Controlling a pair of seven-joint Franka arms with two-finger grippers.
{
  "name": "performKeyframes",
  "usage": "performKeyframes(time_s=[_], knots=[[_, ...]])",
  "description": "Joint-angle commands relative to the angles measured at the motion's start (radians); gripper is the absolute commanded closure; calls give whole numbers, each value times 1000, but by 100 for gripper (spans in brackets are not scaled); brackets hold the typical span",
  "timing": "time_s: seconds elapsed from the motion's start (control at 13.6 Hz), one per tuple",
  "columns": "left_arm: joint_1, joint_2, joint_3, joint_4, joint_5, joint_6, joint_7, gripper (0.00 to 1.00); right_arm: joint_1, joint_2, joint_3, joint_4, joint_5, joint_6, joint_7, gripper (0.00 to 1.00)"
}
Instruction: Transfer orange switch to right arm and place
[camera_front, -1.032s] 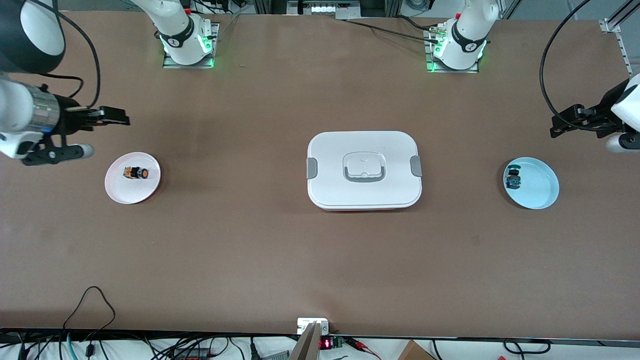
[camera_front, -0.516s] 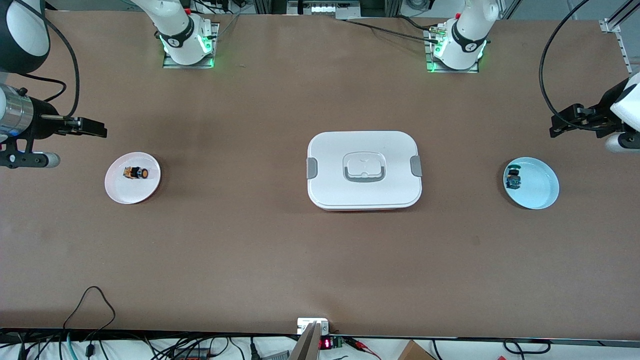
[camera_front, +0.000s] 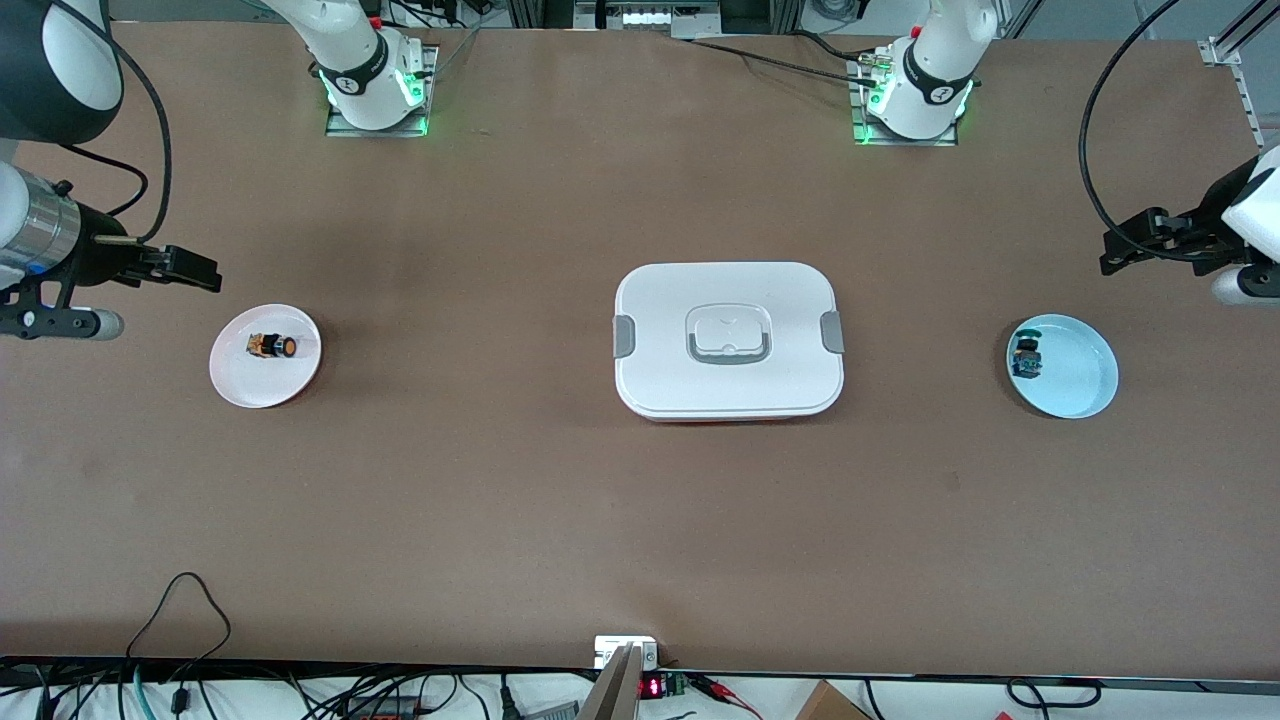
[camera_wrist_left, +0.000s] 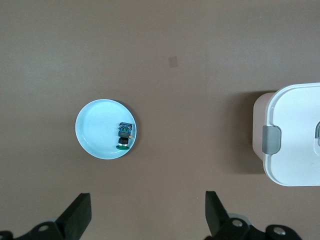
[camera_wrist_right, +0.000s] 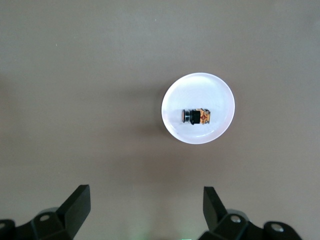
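While the orange switch (camera_front: 272, 346) lies on its side on the white plate (camera_front: 240, 385) | right gripper (camera_front: 196, 268) at 11 o'clock of plate, spread wide, empty | left gripper (camera_front: 1120, 251) waits, wide | advice: descend centred, pinch black body.

Two white arms with dark grey joints; bases (camera_front: 375, 85) on metal plates, lit green at the foot, each with a black collar bearing a small white mark. Right arm (camera_front: 45, 230): silver wrist cylinder, slim black gripper (camera_front: 185, 268), looping black cable. Left gripper (camera_front: 1150, 240) black, cable arching above.
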Motion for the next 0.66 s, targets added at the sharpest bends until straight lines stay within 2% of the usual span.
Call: performKeyframes(time_s=[0.0, 0.29, 0.59], knots=[[11, -14, -5, -9, 2, 5, 22, 0, -18, -79, -1, -92, 0, 52, -21, 0], [9, -14, -5, -9, 4, 5, 22, 0, -29, -166, -1, -110, -1, 62, -27, 0], [9, -14, -5, -9, 4, 5, 22, 0, -25, -165, 2, -113, -7, 73, -47, 0]])
